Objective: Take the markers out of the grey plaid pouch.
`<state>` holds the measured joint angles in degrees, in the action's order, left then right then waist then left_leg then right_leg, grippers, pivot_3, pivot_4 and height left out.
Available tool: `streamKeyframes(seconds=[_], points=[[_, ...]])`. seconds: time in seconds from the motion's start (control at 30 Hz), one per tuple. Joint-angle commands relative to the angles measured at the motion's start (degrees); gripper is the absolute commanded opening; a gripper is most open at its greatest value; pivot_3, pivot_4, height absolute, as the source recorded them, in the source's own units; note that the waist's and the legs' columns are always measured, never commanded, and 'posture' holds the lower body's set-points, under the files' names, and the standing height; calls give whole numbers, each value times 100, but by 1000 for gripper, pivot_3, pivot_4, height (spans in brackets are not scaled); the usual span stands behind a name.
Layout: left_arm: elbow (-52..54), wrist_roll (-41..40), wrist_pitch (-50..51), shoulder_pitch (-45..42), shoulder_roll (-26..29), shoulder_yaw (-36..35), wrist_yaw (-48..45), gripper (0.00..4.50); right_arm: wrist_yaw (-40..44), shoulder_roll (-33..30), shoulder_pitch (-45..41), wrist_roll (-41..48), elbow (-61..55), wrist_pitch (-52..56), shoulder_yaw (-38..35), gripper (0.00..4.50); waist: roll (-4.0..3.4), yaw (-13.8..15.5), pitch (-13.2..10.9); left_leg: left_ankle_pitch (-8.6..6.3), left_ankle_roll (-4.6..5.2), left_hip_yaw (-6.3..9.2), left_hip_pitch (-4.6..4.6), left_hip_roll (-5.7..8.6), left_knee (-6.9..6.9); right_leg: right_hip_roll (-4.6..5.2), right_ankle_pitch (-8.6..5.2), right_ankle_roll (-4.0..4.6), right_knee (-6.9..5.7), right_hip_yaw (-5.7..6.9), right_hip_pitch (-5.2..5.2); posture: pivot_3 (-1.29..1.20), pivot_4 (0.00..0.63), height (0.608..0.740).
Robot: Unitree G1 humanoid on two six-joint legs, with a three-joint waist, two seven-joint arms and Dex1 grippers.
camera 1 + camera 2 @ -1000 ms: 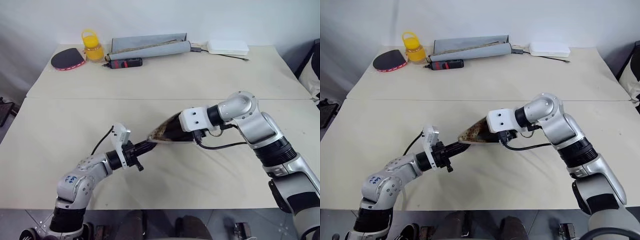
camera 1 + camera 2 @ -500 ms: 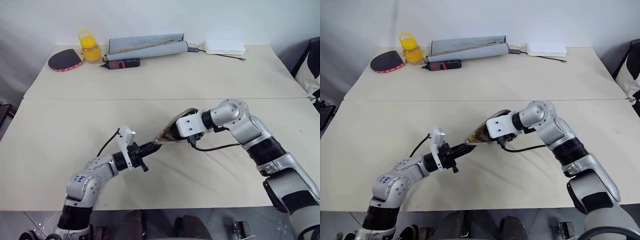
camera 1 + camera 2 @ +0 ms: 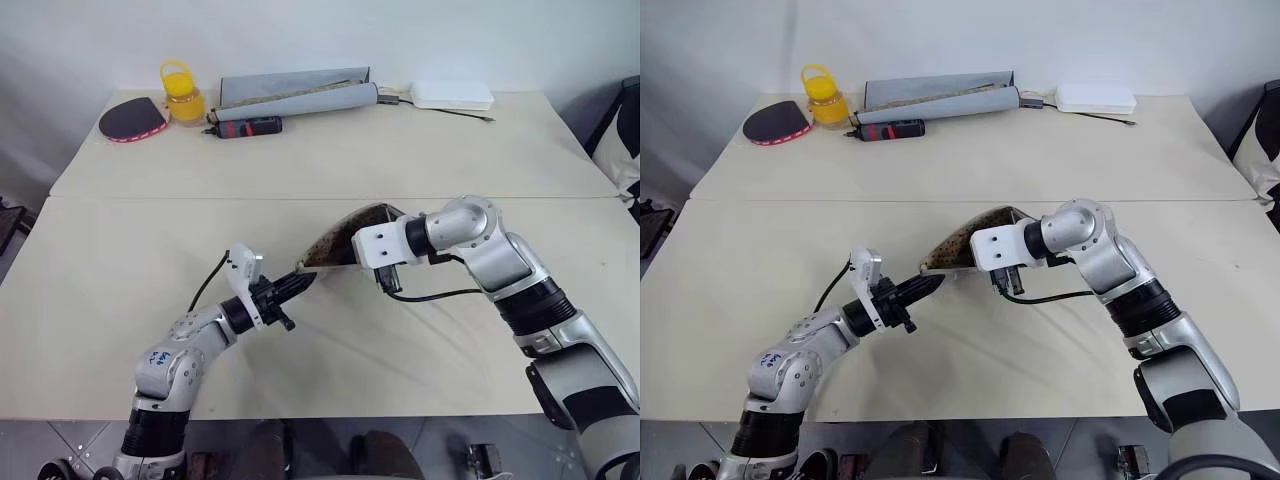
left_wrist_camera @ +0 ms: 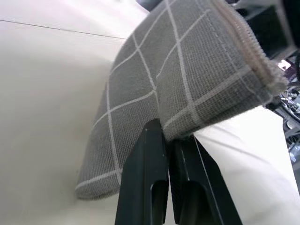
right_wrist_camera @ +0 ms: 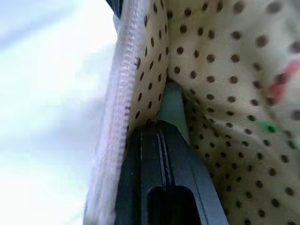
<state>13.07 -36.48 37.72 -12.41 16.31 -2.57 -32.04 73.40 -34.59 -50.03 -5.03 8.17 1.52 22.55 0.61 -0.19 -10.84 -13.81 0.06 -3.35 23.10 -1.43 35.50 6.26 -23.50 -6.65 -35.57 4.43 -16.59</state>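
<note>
Head views: I see the grey plaid pouch (image 3: 340,240) lifted off the cream table (image 3: 420,150), its long axis running from near-left to far-right, mouth gaping upward to show dotted brownish lining. My left gripper (image 3: 303,283) pinches its low corner; my right gripper (image 3: 992,262) goes into the open mouth, fingertips hidden by fabric.

Left wrist view: woven grey cloth, white grid lines, zip edge; the black fingers (image 4: 145,168) are clamped tight on the fabric fold.

Right wrist view: inside the pouch, polka-dot lining; the closed fingers (image 5: 159,164) point at a pale green marker (image 5: 173,105), smooth, slim, mostly covered. A blurred red streak (image 5: 283,79) I can't identify.
</note>
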Motion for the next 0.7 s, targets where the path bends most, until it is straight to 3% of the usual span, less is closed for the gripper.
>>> streamKeyframes(seconds=[0.03, 0.2, 0.33, 0.47, 0.63, 0.7], points=[[252, -447, 400, -41, 77, -68, -159, 0, 361, -264, -57, 488, -476, 502, -379, 17, 0, 5, 0, 0, 0, 0, 1, 0, 0, 0, 0, 0, 1, 0, 0, 0, 150, 740], [232, -747, 812, -165, 143, -267, -92, 0, 727, -346, -117, 1142, -880, 1168, -591, 17, 1, 3, -1, -1, 1, 2, 1, -1, -2, 1, 0, 0, 2, 0, 0, 0, 150, 740], [300, -1499, 1543, -322, 146, -548, 9, 0, 665, -436, -249, 873, -715, 980, -463, 17, 3, -4, -2, -1, 1, 3, 1, -1, -2, 1, 0, 0, 2, 0, 0, 0, 150, 740], [463, -1780, 2016, -344, 325, -345, -166, 0, 1020, -649, -419, 816, -474, 906, -412, 17, 4, -3, -2, -1, 1, 3, 1, 1, -1, 1, 0, 0, 2, -2, 0, 0, 150, 740], [449, -1896, 2271, -338, 361, -200, -222, 0, 1587, -948, -475, 1013, -694, 1395, -317, 17, 8, 11, -5, -2, 3, 5, 3, 3, -2, 3, 0, 0, 8, -1, 2, 0, 150, 740], [389, -1990, 2330, -338, 297, -253, -187, 0, 1817, -989, -543, 1581, -1049, 2362, -428, 17, 8, 7, -6, -2, 3, 4, 3, 2, -2, 2, 0, 0, 8, 0, 2, 0, 150, 740]])
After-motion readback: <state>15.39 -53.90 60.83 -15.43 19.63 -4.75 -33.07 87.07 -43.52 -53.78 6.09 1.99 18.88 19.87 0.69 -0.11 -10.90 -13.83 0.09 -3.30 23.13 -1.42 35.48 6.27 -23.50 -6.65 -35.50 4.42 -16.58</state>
